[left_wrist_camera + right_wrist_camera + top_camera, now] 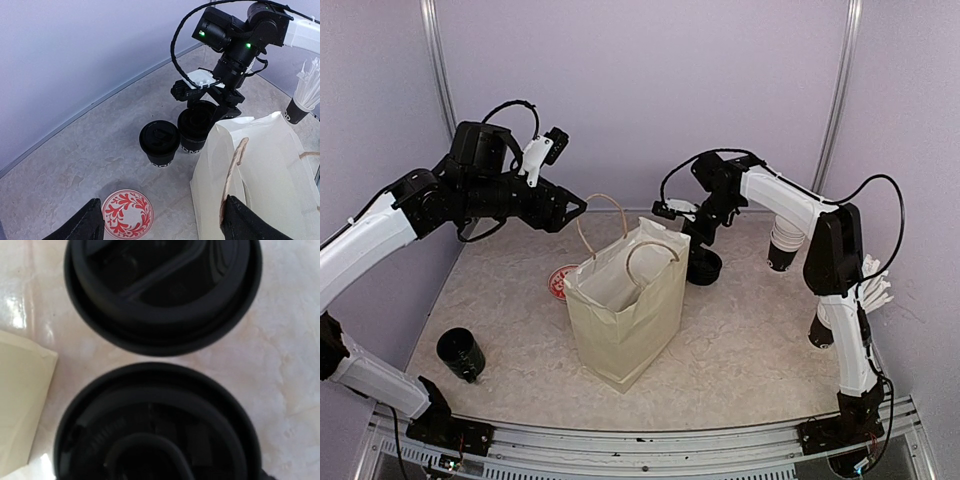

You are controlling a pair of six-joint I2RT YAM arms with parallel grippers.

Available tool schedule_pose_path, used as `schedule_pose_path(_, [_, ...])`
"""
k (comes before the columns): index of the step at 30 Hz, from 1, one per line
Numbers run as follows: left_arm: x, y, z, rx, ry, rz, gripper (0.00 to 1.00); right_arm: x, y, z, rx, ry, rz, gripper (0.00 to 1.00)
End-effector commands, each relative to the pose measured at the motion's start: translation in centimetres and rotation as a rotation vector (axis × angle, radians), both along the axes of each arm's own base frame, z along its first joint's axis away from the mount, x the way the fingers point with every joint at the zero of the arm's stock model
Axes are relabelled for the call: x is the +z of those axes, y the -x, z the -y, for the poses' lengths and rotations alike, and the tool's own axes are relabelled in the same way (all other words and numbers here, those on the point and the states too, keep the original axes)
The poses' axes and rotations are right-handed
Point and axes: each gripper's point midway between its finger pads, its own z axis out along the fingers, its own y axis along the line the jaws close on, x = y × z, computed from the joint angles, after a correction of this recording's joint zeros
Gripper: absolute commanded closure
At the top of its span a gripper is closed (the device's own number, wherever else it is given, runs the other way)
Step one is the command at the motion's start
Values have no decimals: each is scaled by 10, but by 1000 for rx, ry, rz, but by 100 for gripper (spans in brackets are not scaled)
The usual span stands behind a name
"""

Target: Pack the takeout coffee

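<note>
Since the takeout coffee stands upright and lidded near the far edge of the table, with a second lidded cup just beside it and the far side of the paper bag close on the other hand, the grasp leaves little room. The right gripper is down over it, fingers spread to either side of its top. Whether they already press on the cup I cannot tell. My judgement is to close gently on the wall below the lid rim, not on the lid, then lift straight up before crossing to the bag's open mouth, clearing the handles. The left gripper, fingers apart with nothing between them, hangs high on the bag's left and could steady it.
</note>
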Motion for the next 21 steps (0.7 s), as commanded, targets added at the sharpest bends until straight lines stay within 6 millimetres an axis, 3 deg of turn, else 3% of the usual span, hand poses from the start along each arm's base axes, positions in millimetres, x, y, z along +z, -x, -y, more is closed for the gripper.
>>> schedule_pose_path(1, [10,1,0,12,35,40,20,-8,7,-1,-3,33,-26,21])
schedule_pose_path(7, [28,-3,-6,39,57,107,20,4,12,-2,-6,21,-26,34])
schedule_pose_path(16, [51,-6,-9,57,89,189,19,55,29,1,-2,-50,19,37])
schedule_pose_path(21, [59,-13,-18,115,94,241,14,69,45,13,-8,-47,32,38])
